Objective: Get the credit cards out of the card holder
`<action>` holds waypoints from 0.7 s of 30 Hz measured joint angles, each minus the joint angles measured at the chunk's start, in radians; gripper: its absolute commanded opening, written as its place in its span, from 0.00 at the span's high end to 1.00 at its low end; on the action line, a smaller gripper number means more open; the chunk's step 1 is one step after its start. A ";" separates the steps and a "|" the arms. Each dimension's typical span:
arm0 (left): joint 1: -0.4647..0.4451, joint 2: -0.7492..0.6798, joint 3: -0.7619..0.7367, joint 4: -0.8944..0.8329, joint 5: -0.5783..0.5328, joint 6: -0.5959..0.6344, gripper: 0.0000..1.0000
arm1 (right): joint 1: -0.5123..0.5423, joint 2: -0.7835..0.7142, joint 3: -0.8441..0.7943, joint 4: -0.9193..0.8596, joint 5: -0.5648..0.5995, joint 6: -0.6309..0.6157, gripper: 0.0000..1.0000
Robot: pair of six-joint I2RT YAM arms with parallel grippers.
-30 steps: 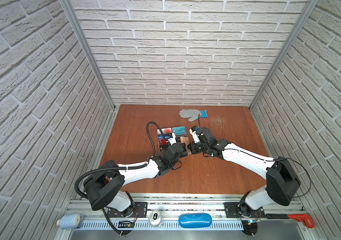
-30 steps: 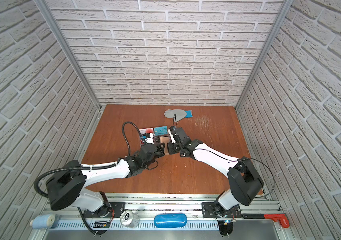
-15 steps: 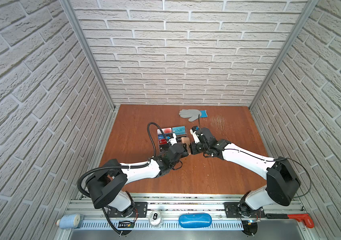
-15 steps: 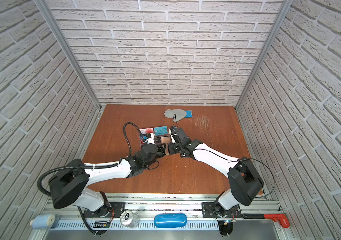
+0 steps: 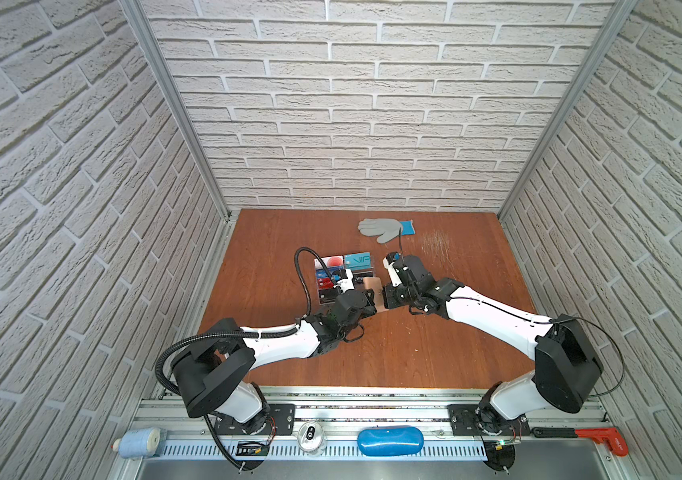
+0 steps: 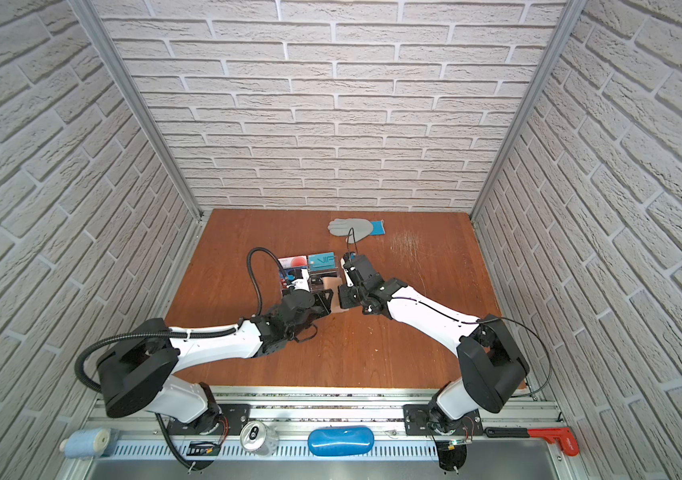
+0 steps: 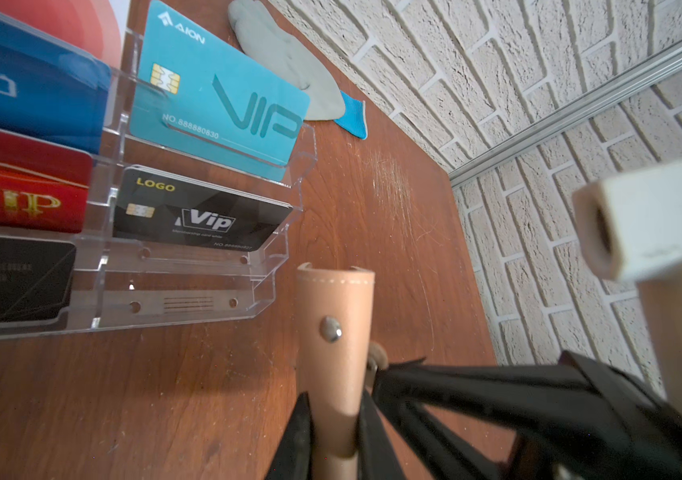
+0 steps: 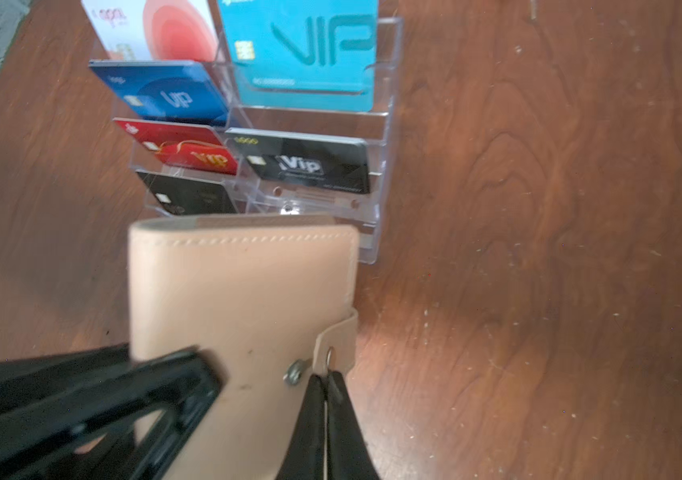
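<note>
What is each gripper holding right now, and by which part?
The left gripper clamps the tan leather-look card holder across its closed covers; the right gripper pinches the tip of its snap strap.

We cannot see inside the card holder (image 8: 239,291) (only its closed cover shows); the left wrist view's edge cuts off the blue card (image 7: 27,91), red card (image 7: 15,187) and a black card (image 7: 6,278).

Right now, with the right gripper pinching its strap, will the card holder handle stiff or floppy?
The strap likely flexes: it curves round an edge of the card holder. The body seems fairly stiff, jutting from the left gripper without sagging. Its smooth skin might slip from the right gripper.
</note>
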 measured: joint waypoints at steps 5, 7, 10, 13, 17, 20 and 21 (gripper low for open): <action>-0.008 -0.008 -0.002 0.008 0.007 0.022 1.00 | -0.043 -0.003 -0.009 -0.007 0.021 0.003 0.94; -0.008 -0.008 -0.002 0.006 0.011 0.037 1.00 | -0.045 -0.003 -0.010 -0.008 0.018 0.004 0.92; -0.008 -0.014 -0.002 -0.013 0.018 0.068 1.00 | -0.045 -0.008 -0.010 -0.004 0.014 0.007 0.82; 0.002 -0.028 -0.002 -0.024 0.038 0.097 1.00 | -0.050 -0.014 -0.014 0.010 0.003 0.018 0.72; 0.012 -0.041 -0.002 -0.014 0.076 0.116 1.00 | -0.052 -0.015 -0.019 0.027 -0.023 0.026 0.69; 0.014 -0.041 -0.002 -0.011 0.092 0.121 1.00 | -0.052 -0.009 -0.020 0.036 -0.047 0.027 0.69; 0.014 -0.041 -0.003 -0.011 0.095 0.122 1.00 | -0.052 -0.006 -0.020 0.037 -0.053 0.028 0.69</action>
